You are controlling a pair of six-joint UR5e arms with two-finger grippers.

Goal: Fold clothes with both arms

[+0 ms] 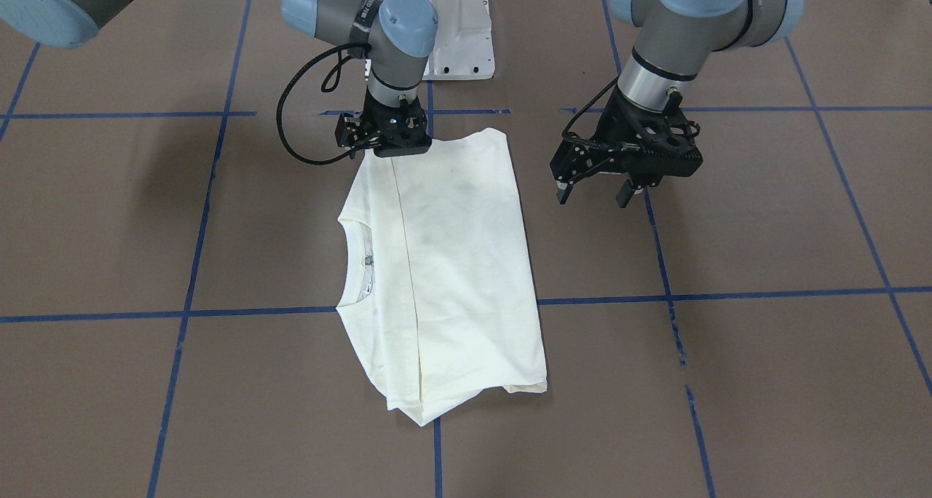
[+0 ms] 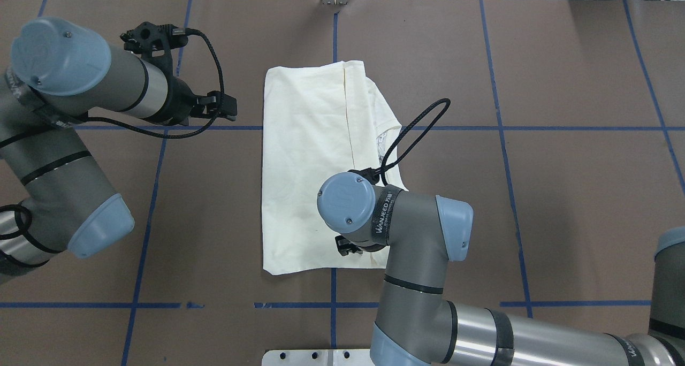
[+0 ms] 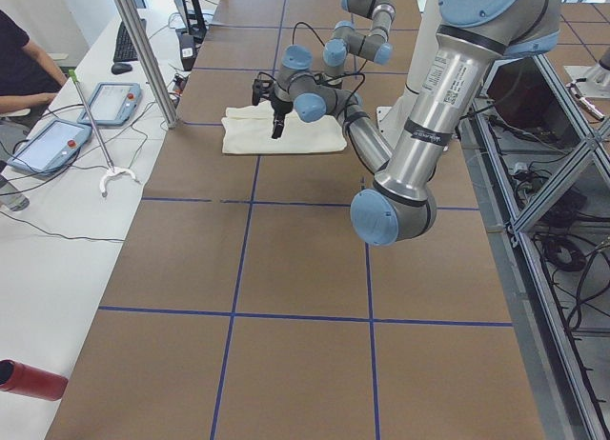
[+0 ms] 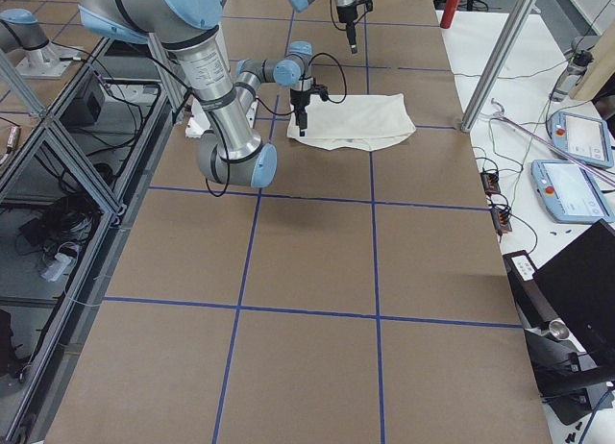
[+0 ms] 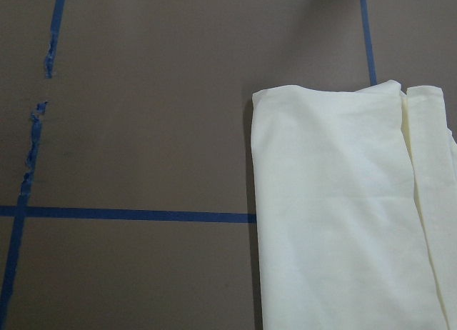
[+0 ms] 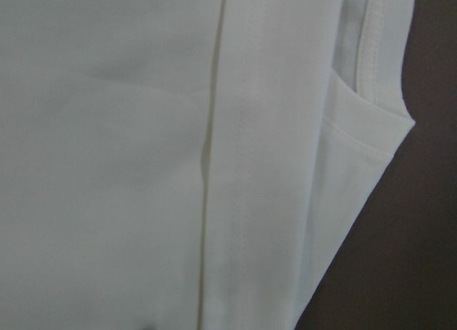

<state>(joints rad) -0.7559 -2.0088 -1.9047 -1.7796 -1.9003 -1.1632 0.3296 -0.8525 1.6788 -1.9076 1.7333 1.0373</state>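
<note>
Table: brown table [image 1: 728, 381] with blue tape lines [image 1: 240, 312] that make big squares.
Left arm: left arm [image 2: 59, 71] comes in from the left side and bends toward the middle.
Left gripper: left gripper [image 1: 593, 196] hangs in the air near the shirt's side. Its fingers are wide apart and hold nothing.
Shirt: shirt [image 2: 305, 168] lies flat in the middle of the table, folded into a long shape. The plain side is up and the neck pokes out on the right.
Right gripper: right gripper [image 1: 386, 143] is down at the shirt's edge nearest the robot and looks to touch it. I cannot tell if its fingers are pinched or apart.
Right arm: right arm [image 2: 412, 232] reaches over the shirt's near end.
Step now: I think it is getting a grip on the near edge for one more fold.
Doing it well: pinch all the layers, bring the left gripper to the other near corner, then lift both together and evenly.
Around: white base [image 1: 459, 39] behind the shirt, and tablets [image 3: 114, 102] on the side bench [image 3: 57, 202].
In the way: the black cable [image 2: 417, 125] loops over the neck and might snag.
</note>
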